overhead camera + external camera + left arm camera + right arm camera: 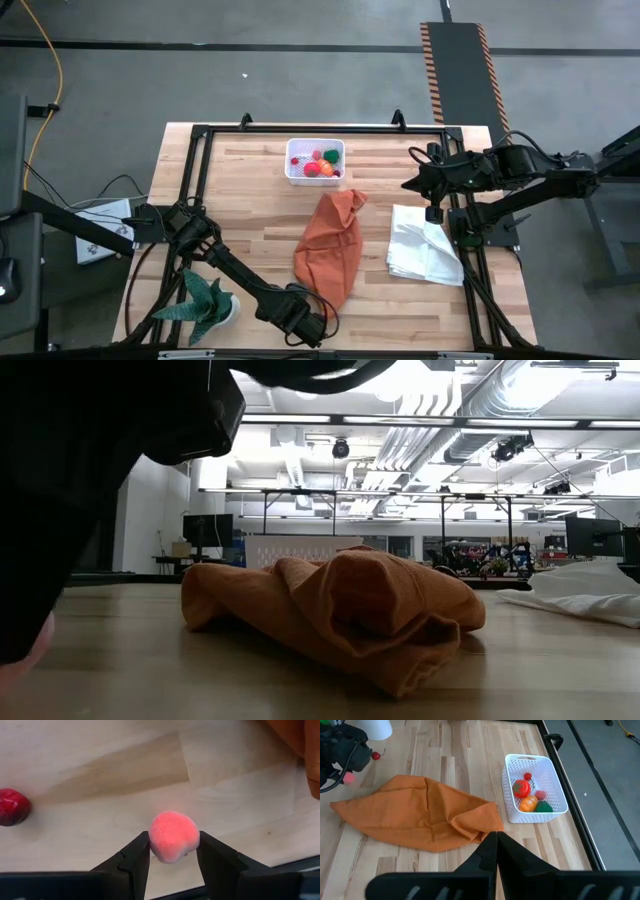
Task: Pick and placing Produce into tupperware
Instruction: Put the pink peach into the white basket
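From above, we see our left gripper (312, 325) near the front table edge beside the orange cloth (331, 245), and the tub (315, 162) of produce (322, 166) at the far side. Our left wrist shows both fingers (131, 860) clamping a pink fruit (173, 836), a red fruit (12, 807) lying apart. Our right wrist shows the right gripper (496, 851) clenched empty.

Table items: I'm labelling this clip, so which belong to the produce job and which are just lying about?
Job:
pink fruit between the left gripper fingers
dark red fruit
tupperware holding produce

Lying about:
orange cloth
white cloth
potted plant
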Controlling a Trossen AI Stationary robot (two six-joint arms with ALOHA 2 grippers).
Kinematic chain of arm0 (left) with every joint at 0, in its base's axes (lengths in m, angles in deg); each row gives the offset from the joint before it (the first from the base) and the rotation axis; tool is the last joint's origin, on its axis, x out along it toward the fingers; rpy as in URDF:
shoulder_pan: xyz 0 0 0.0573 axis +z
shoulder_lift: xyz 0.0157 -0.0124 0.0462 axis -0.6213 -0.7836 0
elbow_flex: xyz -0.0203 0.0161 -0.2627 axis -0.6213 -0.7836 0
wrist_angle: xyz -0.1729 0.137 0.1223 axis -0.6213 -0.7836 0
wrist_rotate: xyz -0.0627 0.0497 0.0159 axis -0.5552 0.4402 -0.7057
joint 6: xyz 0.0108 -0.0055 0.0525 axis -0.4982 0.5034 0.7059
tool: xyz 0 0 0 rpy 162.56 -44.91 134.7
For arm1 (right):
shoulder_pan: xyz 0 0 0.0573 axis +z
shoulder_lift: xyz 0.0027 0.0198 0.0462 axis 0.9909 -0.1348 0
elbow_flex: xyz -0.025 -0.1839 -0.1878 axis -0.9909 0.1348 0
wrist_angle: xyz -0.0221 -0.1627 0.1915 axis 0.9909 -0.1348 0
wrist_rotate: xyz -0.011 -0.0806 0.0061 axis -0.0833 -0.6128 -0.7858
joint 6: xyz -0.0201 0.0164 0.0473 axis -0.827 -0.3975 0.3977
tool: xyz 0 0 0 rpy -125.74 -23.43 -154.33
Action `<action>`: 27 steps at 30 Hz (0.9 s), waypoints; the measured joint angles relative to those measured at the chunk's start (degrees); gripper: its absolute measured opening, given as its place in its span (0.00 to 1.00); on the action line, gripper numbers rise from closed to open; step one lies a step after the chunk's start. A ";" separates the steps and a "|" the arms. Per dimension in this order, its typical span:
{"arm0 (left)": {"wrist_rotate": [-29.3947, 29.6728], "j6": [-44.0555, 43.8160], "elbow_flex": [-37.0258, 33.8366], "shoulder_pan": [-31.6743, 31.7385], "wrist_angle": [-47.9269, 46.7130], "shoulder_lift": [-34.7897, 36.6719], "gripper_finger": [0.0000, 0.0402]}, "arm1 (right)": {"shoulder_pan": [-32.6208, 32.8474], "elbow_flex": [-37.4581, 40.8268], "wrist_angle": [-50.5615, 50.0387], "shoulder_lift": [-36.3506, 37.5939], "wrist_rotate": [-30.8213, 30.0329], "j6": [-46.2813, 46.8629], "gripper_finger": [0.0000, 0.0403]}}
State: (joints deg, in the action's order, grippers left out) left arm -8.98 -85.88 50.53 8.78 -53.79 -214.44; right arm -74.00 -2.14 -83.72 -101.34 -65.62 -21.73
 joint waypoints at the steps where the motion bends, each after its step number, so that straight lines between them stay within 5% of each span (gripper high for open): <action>1: -0.30 0.25 0.00 0.00 0.31 0.00 0.35 | -0.02 0.00 0.00 0.00 0.00 0.00 0.00; 27: -0.23 3.55 0.04 1.63 -2.37 5.27 0.35 | 0.00 0.00 0.44 0.00 -0.19 0.00 0.00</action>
State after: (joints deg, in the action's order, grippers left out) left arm -9.21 -82.34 50.57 10.42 -56.15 -209.18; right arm -74.00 -2.14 -83.28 -101.34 -65.82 -21.73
